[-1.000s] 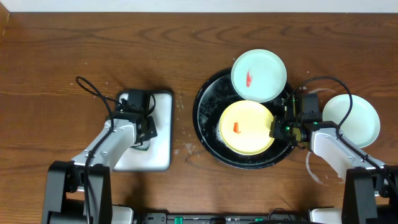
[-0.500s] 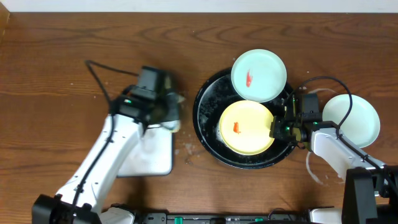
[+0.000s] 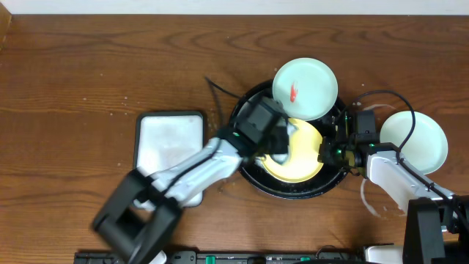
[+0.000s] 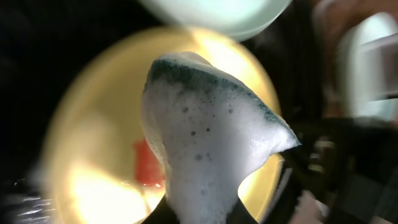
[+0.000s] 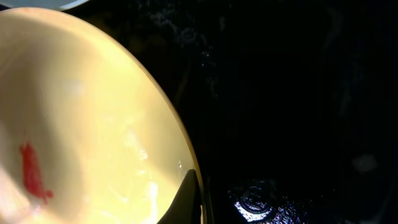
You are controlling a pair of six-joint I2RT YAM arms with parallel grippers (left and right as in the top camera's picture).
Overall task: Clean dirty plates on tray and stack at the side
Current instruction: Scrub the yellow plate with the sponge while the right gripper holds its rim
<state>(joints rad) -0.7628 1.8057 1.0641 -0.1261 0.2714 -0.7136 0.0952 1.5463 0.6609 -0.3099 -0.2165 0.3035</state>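
The sponge point(image 4: 205, 137) in the left gripper point(image 4: 199, 218) is wearing a thick coat of white, bubbly foam, and rough green fibre is showing through along its top edge. Beneath that gripper the yellow plate point(image 4: 93, 155) is gleaming smooth and glossy, with a dull red smear point(image 4: 146, 169) lying flat on its surface. At the right gripper point(image 5: 194, 200) the same plate's rim is catching a wet shine, and beyond it the black tray point(image 5: 298, 93) is glistening, its bottom speckled with droplets. Just past the left gripper a mint plate point(image 3: 315, 88) is looking smooth with a soft sheen. The table point(image 3: 73, 73) is showing brown wood grain with a low lustre.
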